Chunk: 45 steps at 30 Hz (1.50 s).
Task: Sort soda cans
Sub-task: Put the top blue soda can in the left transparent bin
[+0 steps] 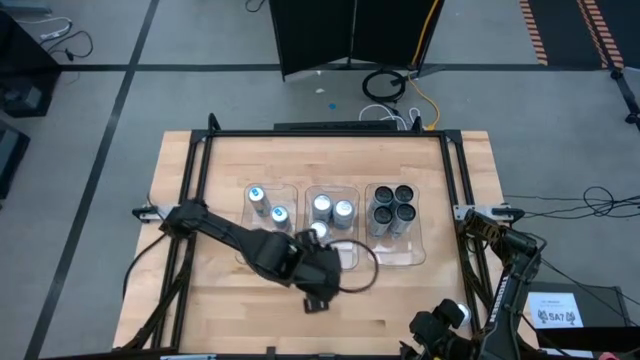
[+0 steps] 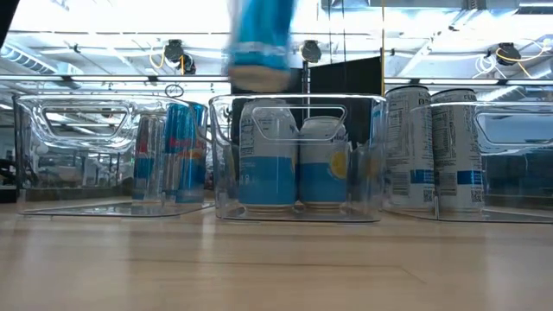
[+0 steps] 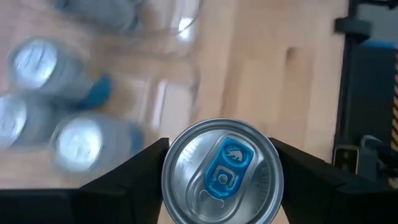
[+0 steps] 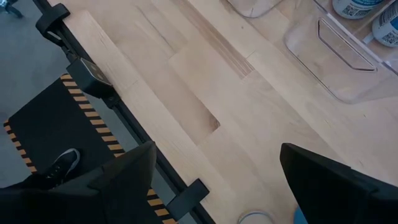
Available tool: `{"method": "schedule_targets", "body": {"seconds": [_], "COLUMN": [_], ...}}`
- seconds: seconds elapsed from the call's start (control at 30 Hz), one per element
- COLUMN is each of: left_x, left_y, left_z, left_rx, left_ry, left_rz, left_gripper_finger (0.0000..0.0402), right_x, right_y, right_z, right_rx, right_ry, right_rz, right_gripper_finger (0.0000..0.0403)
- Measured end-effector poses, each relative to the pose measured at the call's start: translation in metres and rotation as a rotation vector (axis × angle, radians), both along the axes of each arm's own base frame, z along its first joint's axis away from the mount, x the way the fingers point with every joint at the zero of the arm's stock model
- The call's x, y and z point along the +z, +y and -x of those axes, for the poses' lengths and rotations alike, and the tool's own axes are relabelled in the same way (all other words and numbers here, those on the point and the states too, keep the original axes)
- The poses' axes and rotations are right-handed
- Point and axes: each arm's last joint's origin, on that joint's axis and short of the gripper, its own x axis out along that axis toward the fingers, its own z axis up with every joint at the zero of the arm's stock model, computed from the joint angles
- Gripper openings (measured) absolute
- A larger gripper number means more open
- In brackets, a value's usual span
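Observation:
A soda can with a blue body (image 2: 259, 43) and a silver top with a blue tab (image 3: 222, 171) hangs in the air, and my left gripper (image 1: 318, 236) is shut on it. In the high view it is over the near half of the middle clear tray (image 1: 350, 255). Two blue-topped cans (image 1: 267, 204) stand in the left tray. The middle tray holds three silver-topped cans (image 1: 332, 208). Several dark-topped cans (image 1: 392, 205) fill the right tray. My right gripper (image 4: 216, 158) waits open over the table's near right corner. My left gripper pinches the can's round side wall just below its top rim (image 3: 166, 177) between its two fingers (image 3: 140, 171), one on each side. The fingers slant down from above. The can hangs upright, lifted clear above the tray rims (image 2: 298, 97).
The three clear trays stand side by side in a row across the table's middle. Bare wood (image 1: 230, 300) lies between them and the near edge. A black frame (image 1: 195, 160) runs along the table's left, far and right sides. Cables (image 1: 385, 85) lie on the floor beyond the far edge.

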Motion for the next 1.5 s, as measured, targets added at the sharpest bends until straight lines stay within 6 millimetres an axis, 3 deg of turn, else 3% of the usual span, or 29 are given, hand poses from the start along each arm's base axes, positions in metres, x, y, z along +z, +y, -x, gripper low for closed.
{"method": "schedule_targets", "body": {"seconds": [0.23,0.53,0.7,0.97,1.3,1.5], "left_x": [0.015,0.018,0.003,-0.033,-0.080,-0.092], "left_y": [0.017,0.028,0.041,0.069,0.114,0.131], "left_z": [0.038,0.074,0.106,0.149,0.184,0.192], "left_rx": [0.147,0.221,0.341,0.438,0.532,0.538], "left_ry": [0.082,0.082,0.074,0.005,-0.058,-0.097], "left_rz": [-0.191,-0.208,-0.254,-0.189,-0.074,-0.057], "left_gripper_finger": [0.0256,0.0257,0.0257,0.0257,0.0258,0.0258], "right_x": [0.000,0.000,0.000,0.000,0.000,0.000], "right_y": [0.000,0.004,0.008,0.009,0.003,-0.004], "right_z": [0.000,0.005,0.011,0.012,0.002,-0.011], "right_rx": [0.000,-0.022,-0.048,-0.102,-0.209,-0.260], "right_ry": [0.000,-0.016,-0.030,-0.046,-0.066,-0.076], "right_rz": [-0.001,-0.027,-0.056,-0.082,-0.120,-0.133], "right_gripper_finger": [0.0336,0.0336,0.0336,0.0336,0.0336,0.0336]}}
